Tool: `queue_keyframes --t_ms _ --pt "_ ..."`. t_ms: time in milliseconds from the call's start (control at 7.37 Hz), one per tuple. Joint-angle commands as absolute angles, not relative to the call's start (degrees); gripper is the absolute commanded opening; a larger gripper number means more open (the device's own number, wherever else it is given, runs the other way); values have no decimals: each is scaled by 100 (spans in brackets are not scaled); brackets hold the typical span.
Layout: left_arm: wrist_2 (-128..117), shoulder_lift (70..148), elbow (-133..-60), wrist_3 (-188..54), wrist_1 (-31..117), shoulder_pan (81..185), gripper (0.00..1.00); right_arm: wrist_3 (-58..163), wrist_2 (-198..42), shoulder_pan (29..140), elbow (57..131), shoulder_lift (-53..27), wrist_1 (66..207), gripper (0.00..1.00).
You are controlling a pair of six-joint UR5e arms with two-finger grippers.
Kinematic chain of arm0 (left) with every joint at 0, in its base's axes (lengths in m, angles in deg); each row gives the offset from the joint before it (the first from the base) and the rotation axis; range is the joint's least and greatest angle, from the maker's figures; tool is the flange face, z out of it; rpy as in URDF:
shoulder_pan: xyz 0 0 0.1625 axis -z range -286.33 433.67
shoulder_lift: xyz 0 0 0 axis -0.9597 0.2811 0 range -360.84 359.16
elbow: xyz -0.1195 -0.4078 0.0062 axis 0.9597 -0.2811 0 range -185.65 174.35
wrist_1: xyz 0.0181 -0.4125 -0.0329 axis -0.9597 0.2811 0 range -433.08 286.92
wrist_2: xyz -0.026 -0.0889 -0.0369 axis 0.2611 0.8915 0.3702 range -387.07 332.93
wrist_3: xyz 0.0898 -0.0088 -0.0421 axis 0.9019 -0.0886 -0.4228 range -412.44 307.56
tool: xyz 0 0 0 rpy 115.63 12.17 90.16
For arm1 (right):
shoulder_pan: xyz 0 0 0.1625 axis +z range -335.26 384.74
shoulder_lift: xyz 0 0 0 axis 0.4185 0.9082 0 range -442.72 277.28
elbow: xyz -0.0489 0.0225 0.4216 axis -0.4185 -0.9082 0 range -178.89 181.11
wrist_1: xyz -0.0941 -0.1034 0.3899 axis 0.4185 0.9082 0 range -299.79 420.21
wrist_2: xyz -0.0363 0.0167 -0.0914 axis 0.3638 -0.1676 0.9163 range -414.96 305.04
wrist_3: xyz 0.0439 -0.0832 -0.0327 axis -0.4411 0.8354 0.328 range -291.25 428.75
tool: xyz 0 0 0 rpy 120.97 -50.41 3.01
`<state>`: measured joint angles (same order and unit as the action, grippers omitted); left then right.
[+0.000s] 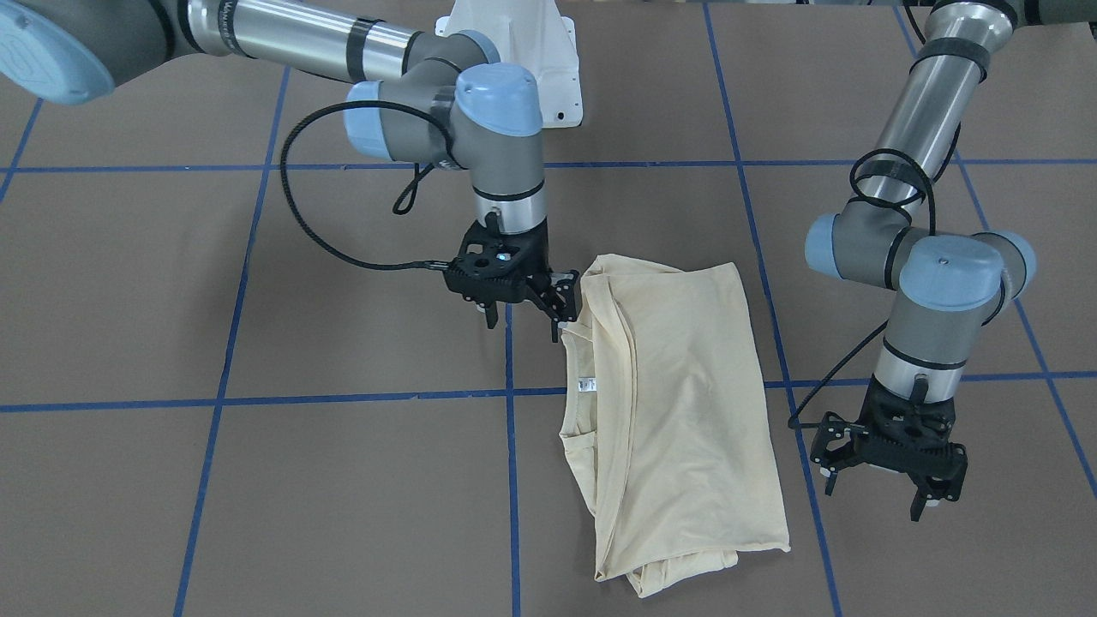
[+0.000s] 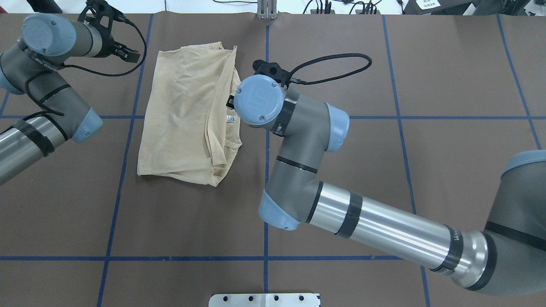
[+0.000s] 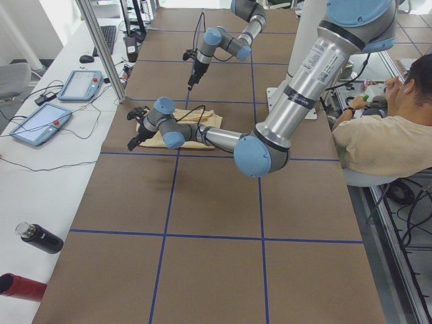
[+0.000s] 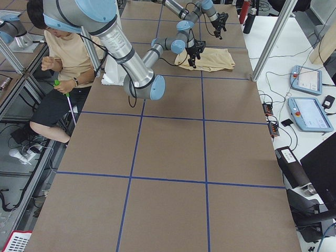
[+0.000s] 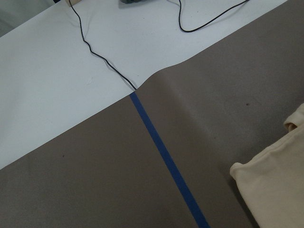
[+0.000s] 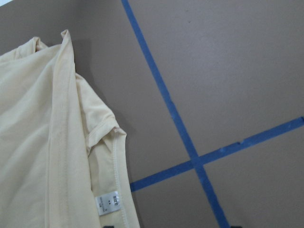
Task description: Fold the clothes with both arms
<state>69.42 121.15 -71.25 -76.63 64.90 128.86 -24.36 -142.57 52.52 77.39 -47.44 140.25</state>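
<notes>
T-shirt [image 1: 686, 403] lies folded on brown table [image 1: 343, 480].

Cream T-shirt [image 1: 686, 386], apparently folded, flat

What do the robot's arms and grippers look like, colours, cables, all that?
The left arm and right arm both have silver tubes with black bands, grey joints and light-blue round caps. The left gripper and right gripper are black, two-fingered, with open-frame bodies. A black cable loops beside each wrist.
</notes>
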Motion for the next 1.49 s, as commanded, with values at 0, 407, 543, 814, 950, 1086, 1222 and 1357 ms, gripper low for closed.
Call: queue_keyframes --t_ms 0,407,543,814,950,1086,1222,1357 --pt "6943 12010 -7227 -7670 6491 12887 100 -2512 -14039 4962 7153 -5107 14019 54" --pt "6943 11896 -7306 -7670 6499 12887 100 -2503 -13837 4786 6730 -5301 14019 52" --pt "6943 11887 -7306 -7670 6491 12887 100 -2503 -13828 4759 6668 -5293 14019 52" --pt "6943 11887 -7306 -7670 6491 12887 100 -2503 -13767 4715 6615 -5292 14019 52" --pt "6943 11887 -7306 -7670 6499 12887 100 -2512 -13740 4706 6545 -5327 14011 52" --pt "6943 11878 -7306 -7670 6500 12887 100 -2512 -13740 4698 6536 -5345 14011 50" --pt "6943 11878 -7306 -7670 6500 12887 100 -2512 -13732 4680 6509 -5354 14019 49" --pt "6943 11878 -7306 -7670 6500 12887 100 -2512 -13731 4671 6474 -5354 14011 49"
